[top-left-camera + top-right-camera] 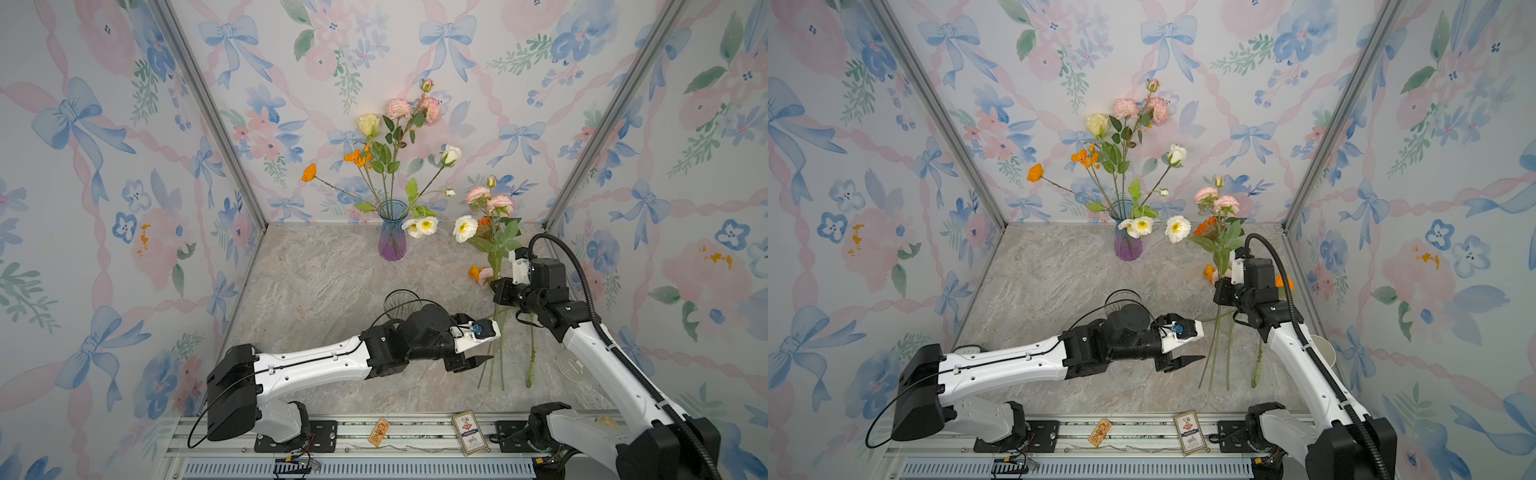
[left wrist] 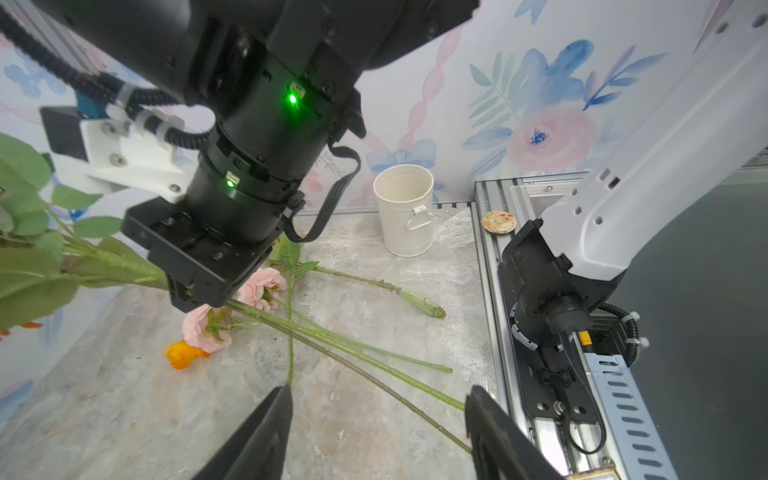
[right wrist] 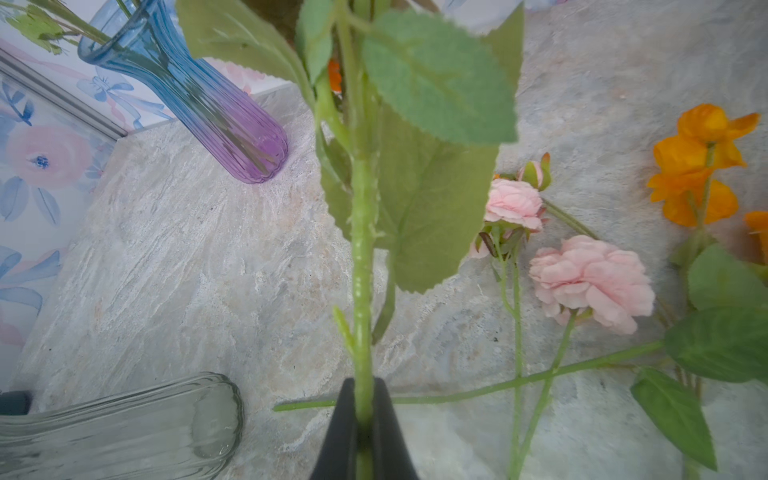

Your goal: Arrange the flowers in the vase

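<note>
The blue-to-purple glass vase (image 1: pixel 392 232) (image 3: pixel 208 99) stands at the back with several flowers in it: pink, cream and white roses, orange and white poppies. My right gripper (image 1: pixel 496 286) (image 3: pixel 363 399) is shut on the green stem of a leafy pink rose spray (image 1: pixel 490 199), held upright to the right of the vase. An orange bloom (image 1: pixel 1208 226) shows among its leaves. More flowers lie on the table: pink roses (image 2: pixel 262 286) (image 3: pixel 590 278), orange poppies (image 3: pixel 698 166) and long stems (image 1: pixel 496 361) (image 2: pixel 353 345). My left gripper (image 1: pixel 492 343) (image 2: pixel 378 399) hangs open well above the table, nothing gripped.
A clear ribbed glass vase (image 1: pixel 401 303) (image 3: pixel 124 419) sits behind the left arm's wrist. A cream tin bucket (image 2: pixel 405 208) (image 1: pixel 1323 349) stands at the right wall by the right arm. Two small cards (image 1: pixel 469 432) (image 1: pixel 379 432) lie on the front rail.
</note>
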